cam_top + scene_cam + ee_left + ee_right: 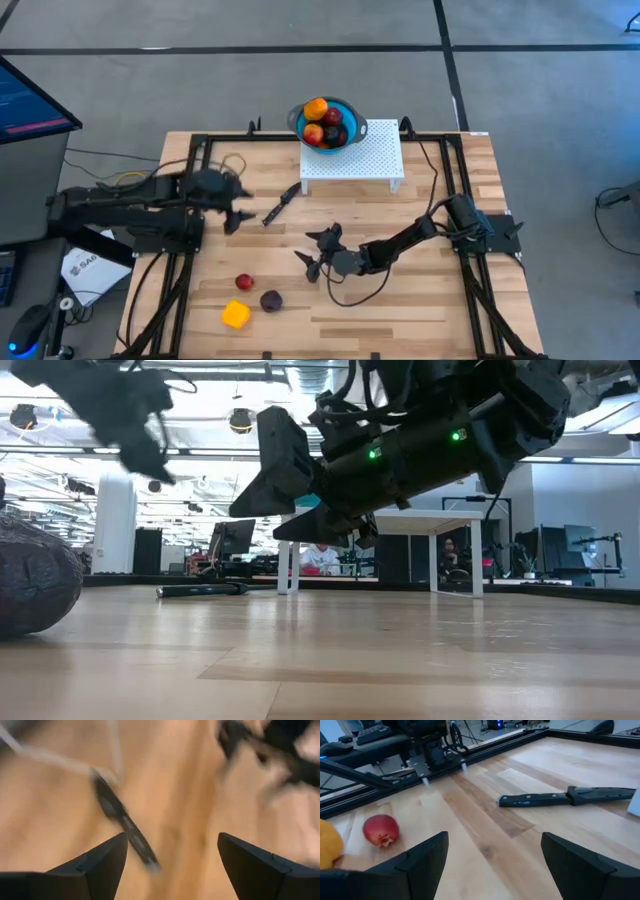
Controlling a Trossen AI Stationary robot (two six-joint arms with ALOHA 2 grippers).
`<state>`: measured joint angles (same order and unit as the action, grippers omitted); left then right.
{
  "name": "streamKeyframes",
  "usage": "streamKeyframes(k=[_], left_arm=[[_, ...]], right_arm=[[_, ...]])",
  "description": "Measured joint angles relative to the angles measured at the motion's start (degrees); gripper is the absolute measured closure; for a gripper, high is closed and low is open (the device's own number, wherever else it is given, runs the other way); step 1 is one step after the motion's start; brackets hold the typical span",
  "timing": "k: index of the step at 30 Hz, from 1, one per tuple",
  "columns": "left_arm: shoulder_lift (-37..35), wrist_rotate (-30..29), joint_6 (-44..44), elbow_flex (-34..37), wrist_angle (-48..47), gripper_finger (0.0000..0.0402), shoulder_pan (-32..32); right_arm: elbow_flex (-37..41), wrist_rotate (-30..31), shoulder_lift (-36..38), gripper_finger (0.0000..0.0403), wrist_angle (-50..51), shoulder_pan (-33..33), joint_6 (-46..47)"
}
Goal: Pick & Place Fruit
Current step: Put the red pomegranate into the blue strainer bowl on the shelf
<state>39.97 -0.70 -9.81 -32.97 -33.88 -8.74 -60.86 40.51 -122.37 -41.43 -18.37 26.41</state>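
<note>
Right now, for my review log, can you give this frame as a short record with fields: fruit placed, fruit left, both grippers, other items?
fruit in bowl: several red and orange toy fruits piled in the round blue bowl
fruit on table: small red fruit, dark purple fruit, blocky yellow fruit
bowl support: white perforated stand
left gripper: open, empty, near slim black knife
right gripper: open, empty, mid-table

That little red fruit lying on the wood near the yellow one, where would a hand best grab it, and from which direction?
Probably around its round middle, coming straight down from above. The red fruit sits alone on the table, with open wood between it and the yellow block and the purple fruit, so fingers could drop on either side. The right hand is open and nearest to it.
</note>
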Motion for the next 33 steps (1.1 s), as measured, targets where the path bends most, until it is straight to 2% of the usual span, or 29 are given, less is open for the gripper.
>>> streamKeyframes(k=[7,13,17,26,33], left_arm=[[6.1,5.9,-2.0,-0.5,-2.0,0.0101,15.4],[18.2,11.3,-11.6,-0.5,-2.3,0.0101,24.0],[25.5,13.1,-14.1,-0.5,-2.0,0.0101,28.8],[34.3,12.4,-21.5,-0.5,4.3,0.0101,33.3],[37.0,6.5,-22.6,-0.5,5.3,0.0101,35.2]], right_arm=[[0.0,0.0,0.0,0.0091,0.2,2.1,0.0],[0.0,-0.1,0.1,0.0091,0.2,2.8,0.5],[0.0,-0.1,0.1,0.0091,0.1,2.8,0.5],[0.0,-0.1,0.1,0.0091,0.2,2.8,0.5],[0.0,-0.1,0.1,0.0091,0.3,2.6,0.5]])
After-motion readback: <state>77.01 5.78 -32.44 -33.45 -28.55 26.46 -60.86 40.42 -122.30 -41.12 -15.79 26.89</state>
